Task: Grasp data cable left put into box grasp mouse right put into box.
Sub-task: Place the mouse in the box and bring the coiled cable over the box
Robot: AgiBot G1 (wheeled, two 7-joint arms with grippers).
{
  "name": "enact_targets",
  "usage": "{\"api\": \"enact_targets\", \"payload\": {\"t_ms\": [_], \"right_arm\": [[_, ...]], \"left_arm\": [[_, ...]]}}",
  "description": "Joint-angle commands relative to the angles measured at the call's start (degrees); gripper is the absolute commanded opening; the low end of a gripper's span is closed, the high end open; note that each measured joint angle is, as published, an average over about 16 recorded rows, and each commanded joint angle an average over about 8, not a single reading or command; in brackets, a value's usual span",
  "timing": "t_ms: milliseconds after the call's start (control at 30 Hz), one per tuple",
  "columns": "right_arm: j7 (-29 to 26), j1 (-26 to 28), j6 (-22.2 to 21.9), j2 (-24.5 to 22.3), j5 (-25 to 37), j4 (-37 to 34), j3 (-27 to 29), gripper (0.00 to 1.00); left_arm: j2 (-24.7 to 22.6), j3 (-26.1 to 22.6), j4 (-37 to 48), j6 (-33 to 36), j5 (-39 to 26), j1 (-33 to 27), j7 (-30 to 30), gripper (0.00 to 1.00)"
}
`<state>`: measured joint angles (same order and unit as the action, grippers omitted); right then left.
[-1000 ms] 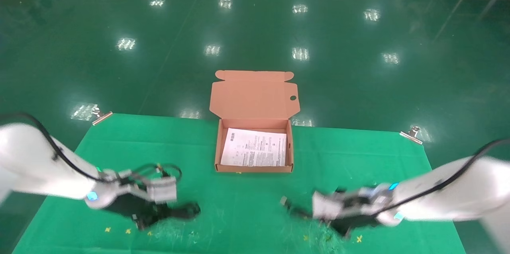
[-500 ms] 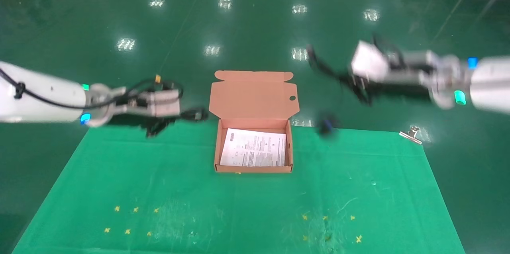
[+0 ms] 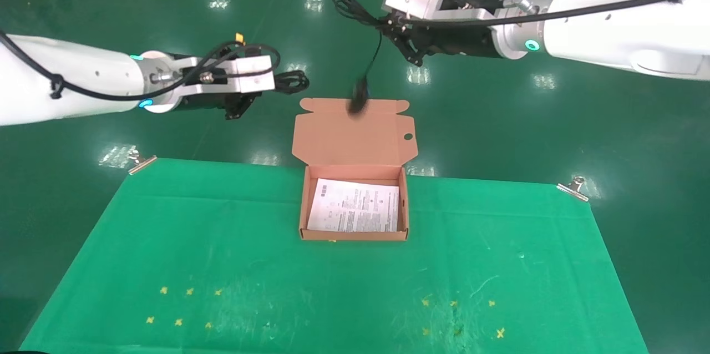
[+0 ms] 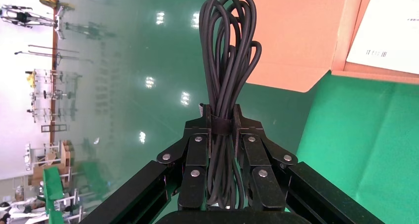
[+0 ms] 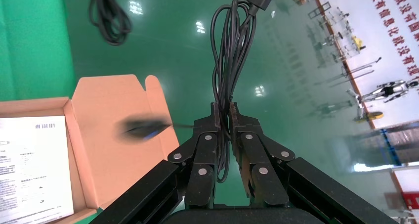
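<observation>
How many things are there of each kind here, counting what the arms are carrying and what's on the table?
Cable bundles: 1, the data cable, held in the left gripper.
Mice: 1, the mouse, dangling by its cord from the right gripper.
Cardboard boxes: 1, the box, open.
Printed sheets: 1, the paper sheet inside the box.
Total: 4.

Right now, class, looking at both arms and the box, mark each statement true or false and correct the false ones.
1. The left hand is shut on the data cable. True.
2. The mouse lies inside the box. False: it dangles by its cord from the right hand, over the raised lid.
3. A printed sheet lies in the box. True.
4. The box lid is closed. False: it stands open.
5. The data cable rests on the green cloth. False: it is held in the air.
</observation>
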<state>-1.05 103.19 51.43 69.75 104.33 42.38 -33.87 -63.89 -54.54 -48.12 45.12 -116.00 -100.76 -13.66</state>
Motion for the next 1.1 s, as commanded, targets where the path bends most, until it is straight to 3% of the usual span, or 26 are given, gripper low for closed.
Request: {"api": "enact_targets", "payload": {"t_ms": [33,367,633,833,1100], "right_arm": [[0.47,0.83,-0.25,0.88,0.06,-1.3,-0.07,0.0],[-0.83,-2.47,1.29,1.15,2.17,0.56,-2.16,0.0],[0.62,-2.07,-1.79,6.49,4.0,-4.53,-4.24,0.0],[2.7,-2.83,-2.91,8.39,-0.4,-5.39,-7.24,0.0],[-0.19,-4.69,-4.87,8.45,-6.5,-3.89,-13.85,0.0]], "left_arm": [[-0.05,0.05,-0.26,-0.2,-0.26,-0.22,-0.33,0.0],[3.74,-1.64,-1.29,4.71,-4.63,0.79,-5.91,0.0],[7.8,-2.81,-5.72,10.01,-11.55,0.05,-14.78,0.0],[9.52,-3.36,-10.23,13.66,-15.52,0.01,-20.77,0.0],[10.42,-3.53,-14.06,14.94,-17.54,0.8,-24.22,0.0]]}}
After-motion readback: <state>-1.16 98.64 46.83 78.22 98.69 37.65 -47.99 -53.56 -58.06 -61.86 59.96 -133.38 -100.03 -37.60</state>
